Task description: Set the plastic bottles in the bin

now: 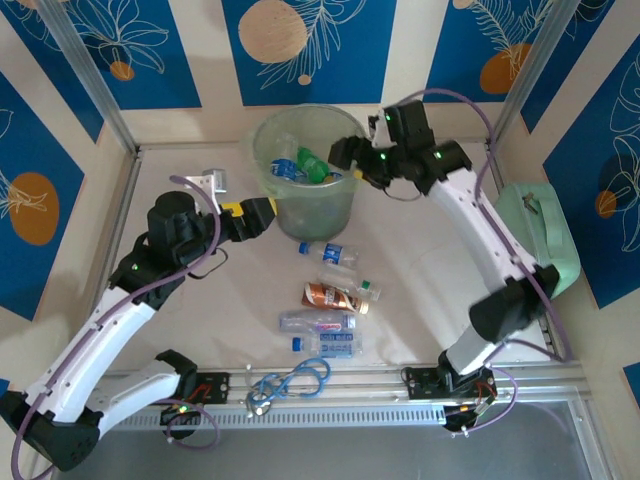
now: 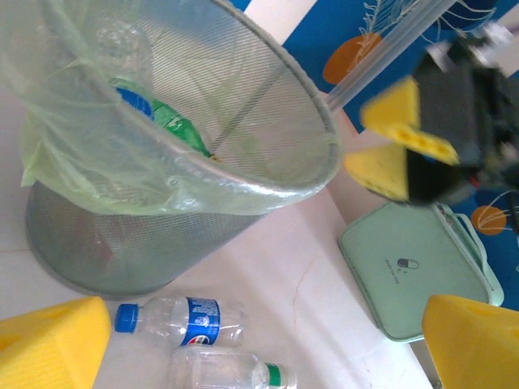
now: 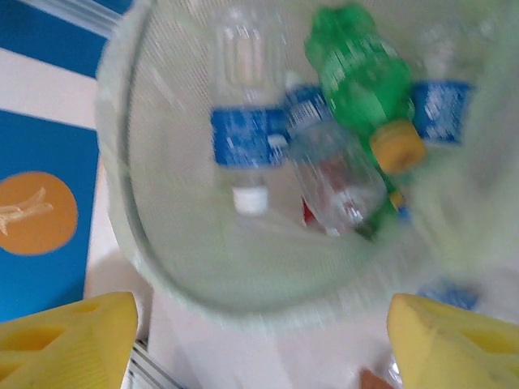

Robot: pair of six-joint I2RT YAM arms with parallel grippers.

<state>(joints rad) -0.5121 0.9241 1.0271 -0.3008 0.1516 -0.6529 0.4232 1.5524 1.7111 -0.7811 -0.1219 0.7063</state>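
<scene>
- Top view: the bin point(image 1: 320, 215) stands at the far middle of the bench point(image 1: 240, 300). It is round, tapered, pale green and see-through. Inside lie a green bottle point(image 1: 312, 165) and a blue-labelled bottle point(image 1: 283, 168).
- Top view: five crushed bottles lie loose just near of the bin. Going nearward they are a clear bottle with a blue label point(image 1: 335, 255), a green-capped clear bottle, a brown-orange bottle point(image 1: 338, 295), a clear bottle point(image 1: 318, 322) and a blue-capped bottle point(image 1: 330, 346).
- Top view: the left jaws sit just left of the bin and the right jaws hang over its far-right rim. A coiled blue cable point(image 1: 295, 383) lies at the near edge, and a mint-green case point(image 1: 540, 240) lies at the right. The bench is smooth and white. The walls are blue panels with white leaf drawings and orange discs, split by cream strips.
- Left wrist view: the bin's wall is fine grey mesh, with a thin pale-green bag folded over the rim. A second clear bottle point(image 2: 235, 373) lies beside the blue-labelled one at the bin's foot. The left jaws stand wide open with nothing between their yellow fingers point(image 2: 53, 344).
- Right wrist view: blurred, looking down into the bin. It shows a white-capped bottle point(image 3: 243, 138), the green one with a yellow cap, and a clear crumpled bottle point(image 3: 332, 174). The right jaws are spread wide and hold nothing.
</scene>
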